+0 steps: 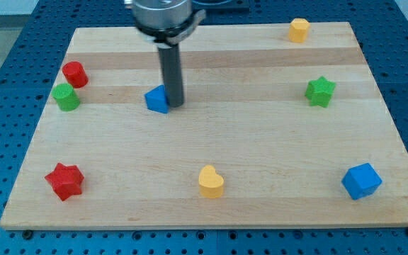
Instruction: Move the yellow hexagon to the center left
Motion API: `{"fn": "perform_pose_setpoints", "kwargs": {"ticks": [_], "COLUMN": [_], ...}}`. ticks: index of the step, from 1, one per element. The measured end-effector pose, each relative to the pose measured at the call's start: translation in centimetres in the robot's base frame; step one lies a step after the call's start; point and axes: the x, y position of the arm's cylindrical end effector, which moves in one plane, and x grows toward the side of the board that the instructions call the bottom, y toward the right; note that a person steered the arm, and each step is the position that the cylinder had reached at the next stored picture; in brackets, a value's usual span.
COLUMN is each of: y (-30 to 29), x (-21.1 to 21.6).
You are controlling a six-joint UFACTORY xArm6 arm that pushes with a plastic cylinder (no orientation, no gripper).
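The yellow hexagon [299, 30] sits near the view's top right corner of the wooden board [261, 142]. My tip [173, 104] is far to its left, in the upper middle of the board, right beside a small blue triangular block [157, 100], touching or nearly touching that block's right side. The dark rod rises from the tip to the arm's silver head at the view's top edge.
A red cylinder [74, 74] and a green round block [66, 97] sit at the left. A red star [64, 181] lies bottom left, a yellow heart [210, 182] bottom middle, a blue cube [361, 180] bottom right, a green star [320, 91] at the right.
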Motion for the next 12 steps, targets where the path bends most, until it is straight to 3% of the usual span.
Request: {"fn": "perform_pose_setpoints", "kwargs": {"ticks": [3,4,7,8,9,12], "y": [-10.9,-4.4,25.8,31.3,31.3,31.6], "x": [-0.1,-1.3,-10.5,-14.7,-21.7,-21.8]}}
